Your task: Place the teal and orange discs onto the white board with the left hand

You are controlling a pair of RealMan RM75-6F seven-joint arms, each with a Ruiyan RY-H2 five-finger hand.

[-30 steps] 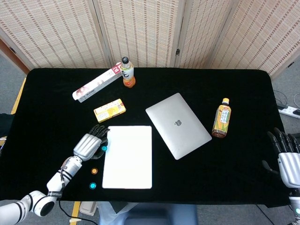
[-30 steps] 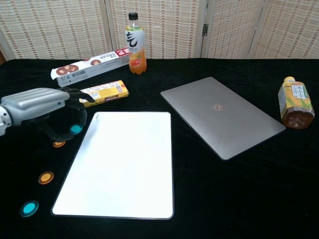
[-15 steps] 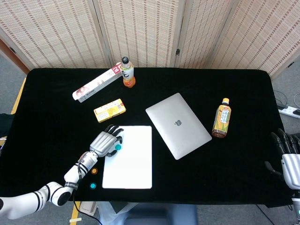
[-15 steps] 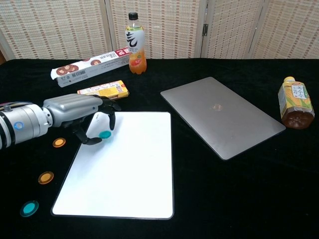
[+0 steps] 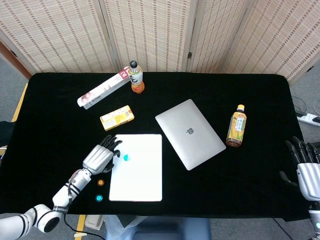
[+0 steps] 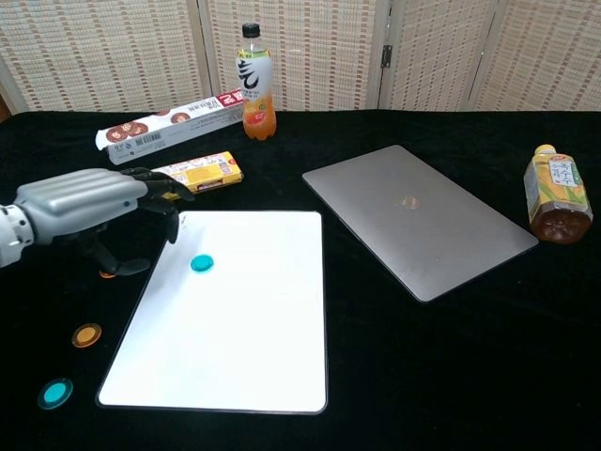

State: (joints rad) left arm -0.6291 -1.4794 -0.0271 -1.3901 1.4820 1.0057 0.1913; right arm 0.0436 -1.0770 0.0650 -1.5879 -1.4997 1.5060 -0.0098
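Observation:
A teal disc (image 5: 126, 157) (image 6: 201, 263) lies alone on the upper left part of the white board (image 5: 137, 177) (image 6: 235, 338). My left hand (image 5: 100, 157) (image 6: 92, 202) hovers just off the board's left edge, fingers apart and holding nothing. Left of the board on the black cloth lie an orange disc (image 5: 100, 183) (image 6: 86, 334) and a second teal disc (image 5: 99, 198) (image 6: 55, 393). Another orange disc (image 6: 107, 273) peeks out beneath the left hand. My right hand (image 5: 305, 167) sits at the table's far right edge, fingers spread and empty.
A closed silver laptop (image 5: 190, 133) (image 6: 413, 216) lies right of the board. A tea bottle (image 5: 237, 126) (image 6: 556, 194) stands further right. Behind the board are a yellow box (image 5: 117, 118) (image 6: 202, 171), a long snack box (image 5: 102, 91) (image 6: 169, 127) and an orange drink bottle (image 5: 135, 77) (image 6: 254, 83).
The left hand carried a teal disc onto the board, let it go there, and has drawn back to the left off the board. The right hand has barely moved.

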